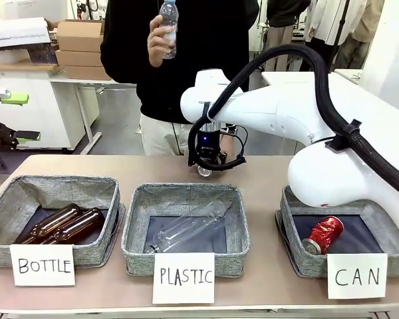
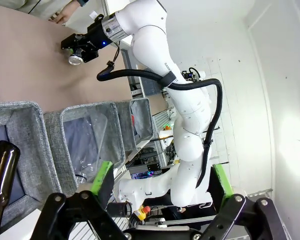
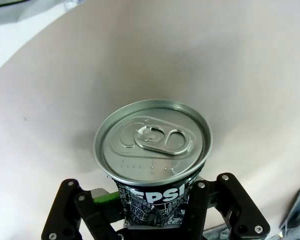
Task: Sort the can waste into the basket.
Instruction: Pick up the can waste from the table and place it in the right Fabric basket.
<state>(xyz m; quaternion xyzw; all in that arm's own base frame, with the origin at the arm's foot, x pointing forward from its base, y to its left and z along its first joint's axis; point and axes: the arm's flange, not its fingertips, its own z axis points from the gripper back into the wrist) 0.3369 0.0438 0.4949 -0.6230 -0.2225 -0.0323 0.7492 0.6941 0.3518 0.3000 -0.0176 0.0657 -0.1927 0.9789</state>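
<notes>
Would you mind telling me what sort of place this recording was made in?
Most likely a robotics lab or workshop: cardboard boxes on a white bench behind the person, and three hand-labelled sorting baskets, including the CAN basket, on the table.

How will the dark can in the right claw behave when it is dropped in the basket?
The dark can has crushed metal walls, so it will probably not roll far on landing. Its tab looks unopened, but with walls this crushed it is likely empty, light and easy to dent. It may knock the red can in the basket.
</notes>
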